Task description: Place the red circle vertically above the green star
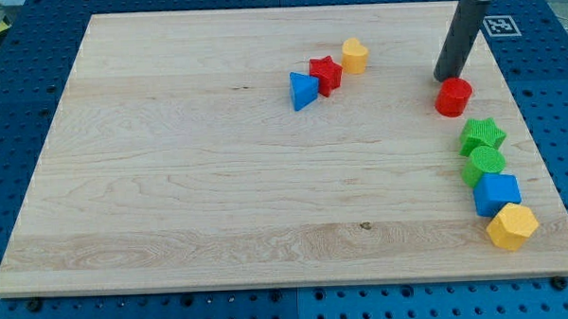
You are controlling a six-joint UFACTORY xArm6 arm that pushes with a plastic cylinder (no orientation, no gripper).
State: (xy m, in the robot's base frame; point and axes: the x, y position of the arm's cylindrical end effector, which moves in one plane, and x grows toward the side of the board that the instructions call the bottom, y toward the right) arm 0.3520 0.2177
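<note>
yellow hexagon [512, 227] lowest, my tip [442, 78] touching red circle [453, 97]

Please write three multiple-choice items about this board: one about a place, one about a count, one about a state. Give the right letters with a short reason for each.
1. Where is my tip relative to the red circle?
A. just above it, toward the view's top
B. far at the view's left
C. below it

2. How many green blocks lie on the board?
A. one
B. two
C. four

3. The green star is:
A. alone
B. against another green block
C. stacked on the red star

Answers: 1 A, the rod ends at the circle's upper edge. 2 B, both at the view's right. 3 B, they touch in the column.
</note>
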